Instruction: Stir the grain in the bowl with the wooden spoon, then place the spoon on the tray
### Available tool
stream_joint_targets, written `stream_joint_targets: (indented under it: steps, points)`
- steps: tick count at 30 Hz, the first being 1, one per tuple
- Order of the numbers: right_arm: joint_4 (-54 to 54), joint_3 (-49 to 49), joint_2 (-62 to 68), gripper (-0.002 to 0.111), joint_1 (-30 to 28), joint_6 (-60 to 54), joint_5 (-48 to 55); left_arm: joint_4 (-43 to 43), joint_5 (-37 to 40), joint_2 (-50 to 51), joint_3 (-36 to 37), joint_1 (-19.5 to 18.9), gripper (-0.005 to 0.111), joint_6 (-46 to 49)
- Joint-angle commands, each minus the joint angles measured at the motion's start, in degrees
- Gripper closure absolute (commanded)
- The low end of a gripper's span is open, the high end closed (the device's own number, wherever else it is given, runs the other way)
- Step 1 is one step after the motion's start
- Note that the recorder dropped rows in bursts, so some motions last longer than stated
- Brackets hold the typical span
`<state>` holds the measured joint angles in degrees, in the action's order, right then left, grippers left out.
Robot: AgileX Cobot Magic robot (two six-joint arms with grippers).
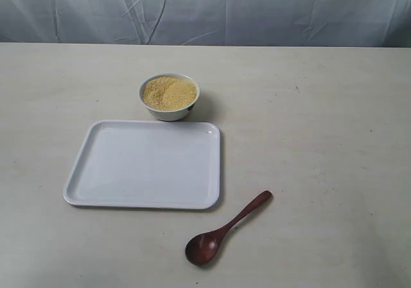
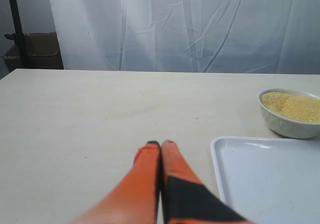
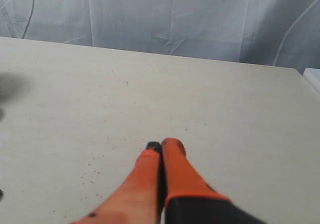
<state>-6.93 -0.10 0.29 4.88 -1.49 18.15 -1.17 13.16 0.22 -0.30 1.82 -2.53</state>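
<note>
Lying near tray point(image 1: 144, 166): wooden spoon point(image 1: 231, 225), exterior view only | left pincer point(image 2: 160, 144), right pincer point(image 3: 162, 145): both closed

Orange fingers point(image 2: 142, 184) (black-trimmed), 2 pairs.

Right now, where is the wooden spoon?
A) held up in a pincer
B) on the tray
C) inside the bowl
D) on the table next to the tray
D: the wooden spoon lies flat on the bare table, just off the tray and not touching it.
</note>
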Motion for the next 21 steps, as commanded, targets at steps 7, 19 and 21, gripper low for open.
stream_joint_targets:
  steps: [7, 19, 21]
  points:
    - [-0.5, 0.1, -0.3, 0.108, -0.2, 0.0, -3.6, 0.1, -0.5, -0.2, 0.3, -0.1, 0.107, 0.0]
    - [-0.4, 0.1, -0.3, 0.108, -0.2, 0.0, -35.0, 0.1, -0.5, -0.2, 0.3, -0.1, 0.107, 0.0]
    - [-0.1, 0.1, -0.3, 0.108, -0.2, 0.0, -37.0, 0.1, -0.5, -0.2, 0.3, -0.1, 0.107, 0.0]
